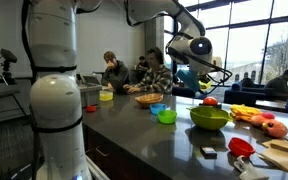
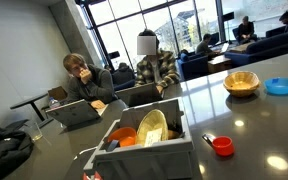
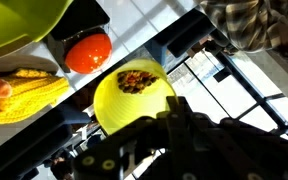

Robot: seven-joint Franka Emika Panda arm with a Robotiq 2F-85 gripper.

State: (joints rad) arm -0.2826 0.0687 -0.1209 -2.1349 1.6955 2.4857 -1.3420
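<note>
In the wrist view my gripper (image 3: 174, 108) is shut on the rim of a yellow bowl (image 3: 134, 95), which holds a small heap of dark mixed bits. The bowl hangs above the dark counter. Beyond it lie a red tomato (image 3: 87, 52), a yellow cloth (image 3: 29, 92) and the edge of a big green bowl (image 3: 19, 25). In an exterior view the gripper (image 1: 212, 68) is raised well above the counter, over the green bowl (image 1: 209, 117) and the tomato (image 1: 211, 101). The held bowl is hard to make out there.
On the counter (image 1: 144, 130) stand a small lime bowl (image 1: 167, 116), a blue bowl (image 1: 158, 108), a wicker bowl (image 1: 147, 99) and a red cup (image 1: 241, 146). A grey bin (image 2: 149, 158) holds more bowls. People sit at tables behind (image 2: 84, 85).
</note>
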